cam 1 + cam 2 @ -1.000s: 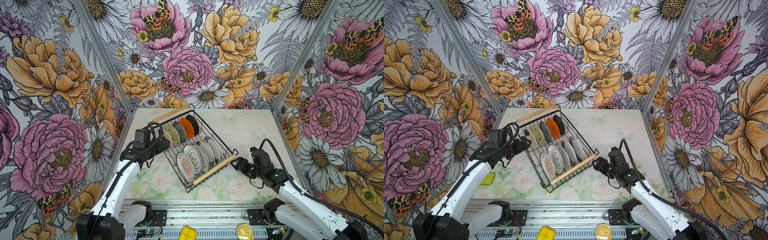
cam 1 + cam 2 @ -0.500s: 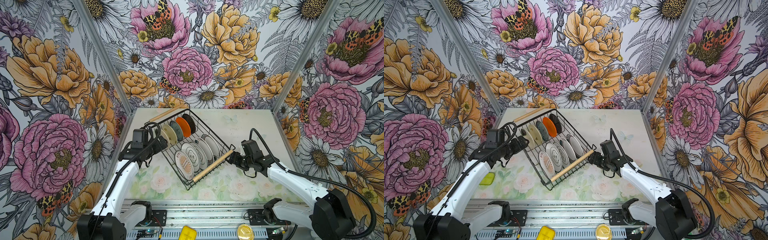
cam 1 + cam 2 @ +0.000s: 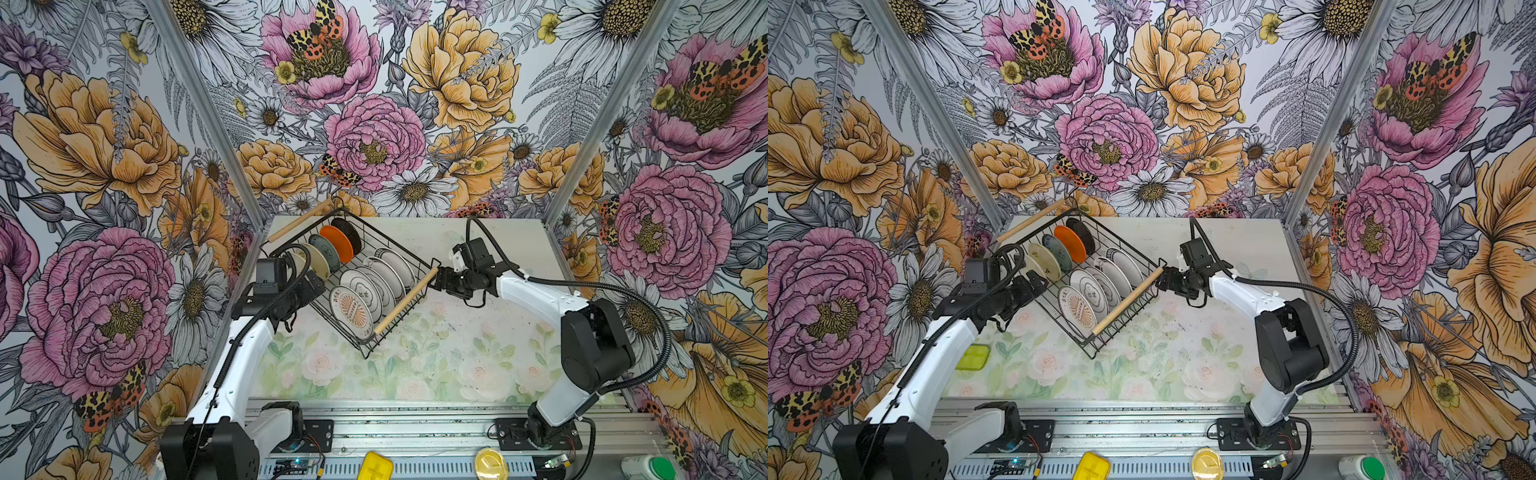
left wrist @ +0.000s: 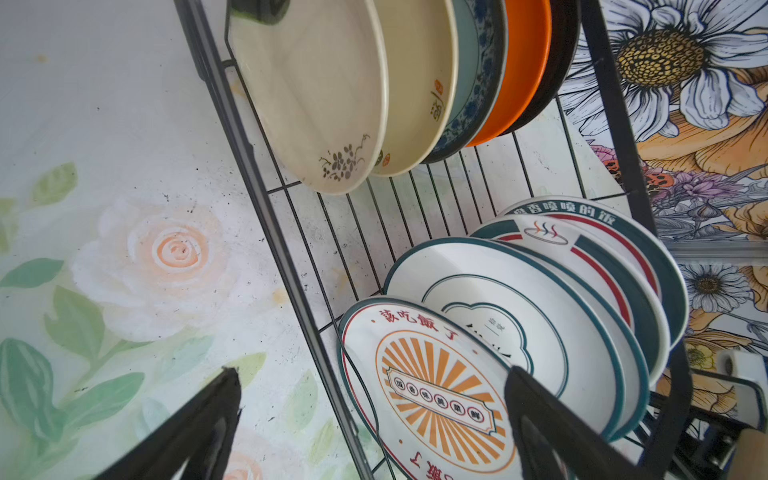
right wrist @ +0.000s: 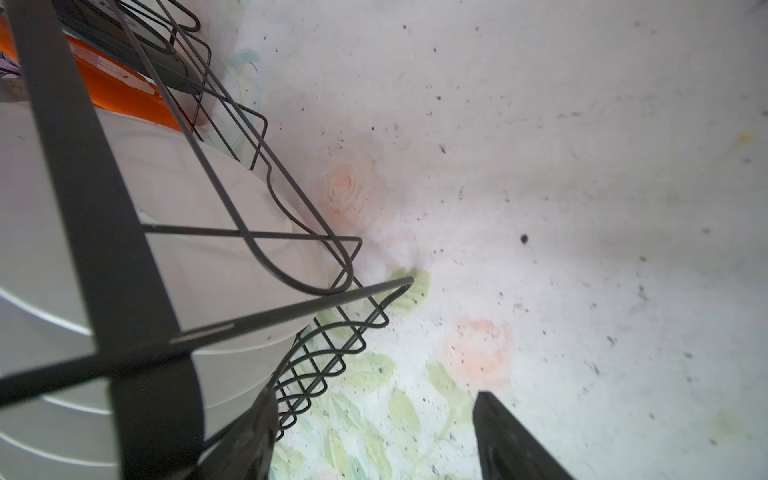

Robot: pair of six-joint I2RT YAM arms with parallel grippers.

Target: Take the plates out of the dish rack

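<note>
The black wire dish rack (image 3: 365,354) (image 3: 1091,355) lies slantwise at the table's left middle, with a wooden handle (image 3: 405,300) on its near right side. Plates stand upright in it in two rows. The large white ones begin with a sunburst plate (image 3: 353,311) (image 4: 436,399). The small ones include cream (image 4: 316,95), orange (image 3: 337,243) and black (image 3: 350,232). My left gripper (image 3: 311,286) (image 4: 374,374) is open at the rack's left side, its fingers astride the side rim. My right gripper (image 3: 440,278) (image 5: 374,399) is open at the rack's right corner, one finger (image 5: 253,432) against the wire.
Floral walls close in the left, back and right. The floral tabletop (image 3: 478,353) stretches right of and in front of the rack. A yellow-green box (image 3: 971,357) sits at the table's left edge beside my left arm. Small yellow items (image 3: 376,467) lie on the front rail.
The rack has slid away and to the left, with my right gripper moving the same way at its corner. My left gripper has hardly moved.
</note>
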